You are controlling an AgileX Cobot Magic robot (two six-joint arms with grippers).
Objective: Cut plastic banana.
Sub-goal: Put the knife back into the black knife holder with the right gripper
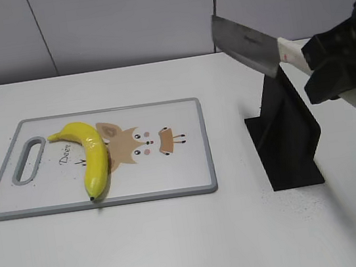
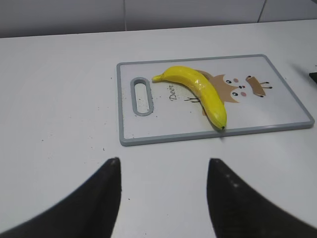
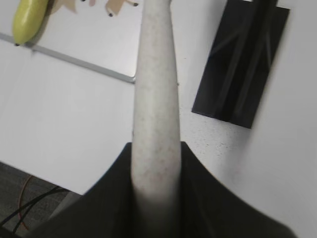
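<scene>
The plastic banana point(image 1: 91, 155) is glossy yellow and lies curved on the left half of a white, grey-rimmed cutting board point(image 1: 171, 181). Well to its right, my right gripper point(image 1: 331, 65) is shut on the pale handle of a cleaver-style knife point(image 1: 245, 47), with the blade raised above the table. In the right wrist view the knife handle point(image 3: 156, 99) runs up between the fingers of the right gripper point(image 3: 156, 146), and the banana's tip point(image 3: 27, 20) shows at top left. My left gripper point(image 2: 163, 163) hangs open and empty over bare table, short of the board point(image 2: 277, 114) and the banana point(image 2: 198, 91).
A black knife stand point(image 1: 287, 134) sits on the white table just right of the board, under the raised knife, and shows again as the black stand point(image 3: 242, 64) in the right wrist view. The table's near edge and cables point(image 3: 25, 208) appear at lower left there.
</scene>
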